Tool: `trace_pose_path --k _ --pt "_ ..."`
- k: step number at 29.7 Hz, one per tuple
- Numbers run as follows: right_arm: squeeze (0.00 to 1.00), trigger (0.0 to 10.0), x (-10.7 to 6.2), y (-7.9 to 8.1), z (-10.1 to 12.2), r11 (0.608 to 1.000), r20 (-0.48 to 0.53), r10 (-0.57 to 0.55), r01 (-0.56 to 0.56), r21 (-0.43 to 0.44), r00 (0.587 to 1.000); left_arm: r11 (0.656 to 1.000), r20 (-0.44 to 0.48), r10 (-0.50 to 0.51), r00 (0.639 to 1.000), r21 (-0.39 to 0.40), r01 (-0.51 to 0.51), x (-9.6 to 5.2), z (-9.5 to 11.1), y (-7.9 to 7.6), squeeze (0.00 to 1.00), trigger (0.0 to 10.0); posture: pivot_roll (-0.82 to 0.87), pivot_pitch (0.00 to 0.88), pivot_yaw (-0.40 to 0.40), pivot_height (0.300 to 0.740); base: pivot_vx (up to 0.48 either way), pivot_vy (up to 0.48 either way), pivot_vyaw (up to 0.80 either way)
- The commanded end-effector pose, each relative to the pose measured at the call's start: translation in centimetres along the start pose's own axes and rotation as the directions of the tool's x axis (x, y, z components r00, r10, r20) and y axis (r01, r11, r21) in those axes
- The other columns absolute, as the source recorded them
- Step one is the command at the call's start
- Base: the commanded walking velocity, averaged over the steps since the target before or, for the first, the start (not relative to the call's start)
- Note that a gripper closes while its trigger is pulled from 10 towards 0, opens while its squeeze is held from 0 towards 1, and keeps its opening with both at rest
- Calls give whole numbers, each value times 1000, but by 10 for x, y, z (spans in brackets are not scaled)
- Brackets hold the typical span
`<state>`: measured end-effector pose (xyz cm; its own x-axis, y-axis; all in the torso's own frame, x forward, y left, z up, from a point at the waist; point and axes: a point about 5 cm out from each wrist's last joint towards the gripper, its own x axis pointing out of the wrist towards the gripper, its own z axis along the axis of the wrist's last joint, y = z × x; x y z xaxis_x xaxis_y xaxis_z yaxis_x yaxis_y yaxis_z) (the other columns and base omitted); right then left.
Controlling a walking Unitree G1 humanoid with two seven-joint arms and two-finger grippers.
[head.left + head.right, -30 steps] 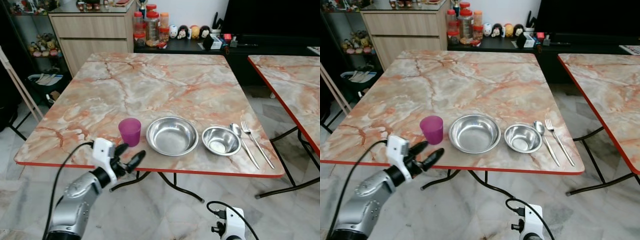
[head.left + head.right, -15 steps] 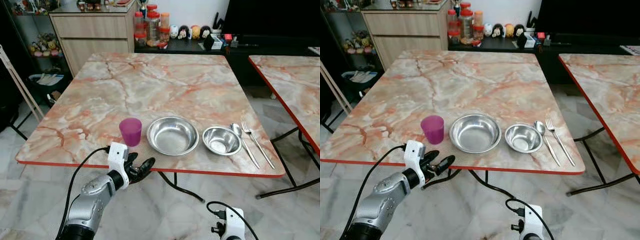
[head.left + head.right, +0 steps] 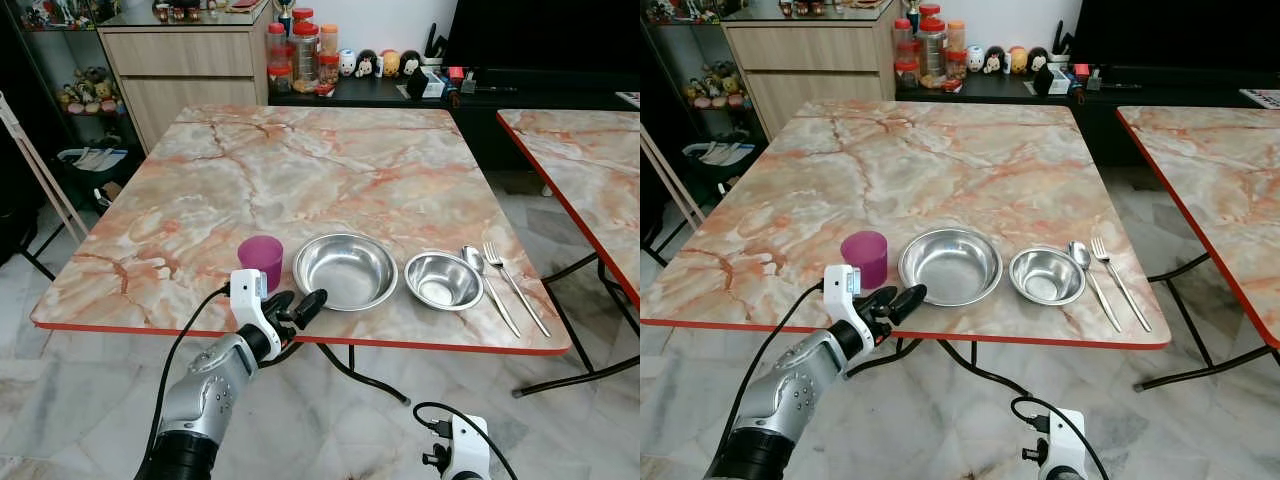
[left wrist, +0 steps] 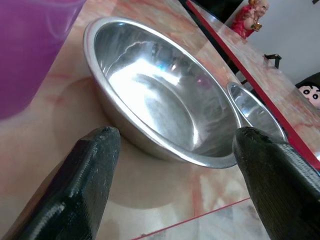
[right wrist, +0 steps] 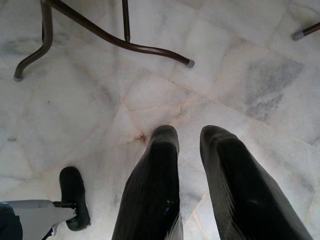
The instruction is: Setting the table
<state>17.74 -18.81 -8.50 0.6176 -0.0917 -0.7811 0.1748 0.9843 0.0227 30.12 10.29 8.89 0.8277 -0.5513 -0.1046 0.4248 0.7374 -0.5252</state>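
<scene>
Presently the left gripper holds its jaws apart at the desk's near edge, just beside the large steel bowl and purple plastic cup; a careless advance could topple the cup.

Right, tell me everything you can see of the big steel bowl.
The large steel bowl is round, shallow and wide-rimmed, of shiny silver metal that mirrors the light, and it is empty. It stands upright near the front edge of the marble-patterned table, between the purple cup on its left and the smaller steel bowl on its right, apart from both. The left claw hovers open at the table edge before it, its fingers spread on either side of the bowl's near rim without touching.
</scene>
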Motion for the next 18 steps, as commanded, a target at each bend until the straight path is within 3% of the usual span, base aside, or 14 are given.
trace_pose_path --k 1,9,18 --pt "0 10000 0 0 0 1000 -2 -3 3 9 1000 999 -13 20 1000 -25 -21 2 0 1 0 10000 48 0 -11 740 0 0 0" --pt "0 10000 0 -1 0 1000 -2 -8 8 15 1000 995 -40 96 995 -38 -97 6 -1 5 0 10000 44 0 -8 740 0 0 0" --pt "0 10000 0 -1 -1 1000 -2 -10 10 19 1000 992 -18 123 992 -31 -123 14 7 -2 0 10000 43 0 -6 740 0 0 0"
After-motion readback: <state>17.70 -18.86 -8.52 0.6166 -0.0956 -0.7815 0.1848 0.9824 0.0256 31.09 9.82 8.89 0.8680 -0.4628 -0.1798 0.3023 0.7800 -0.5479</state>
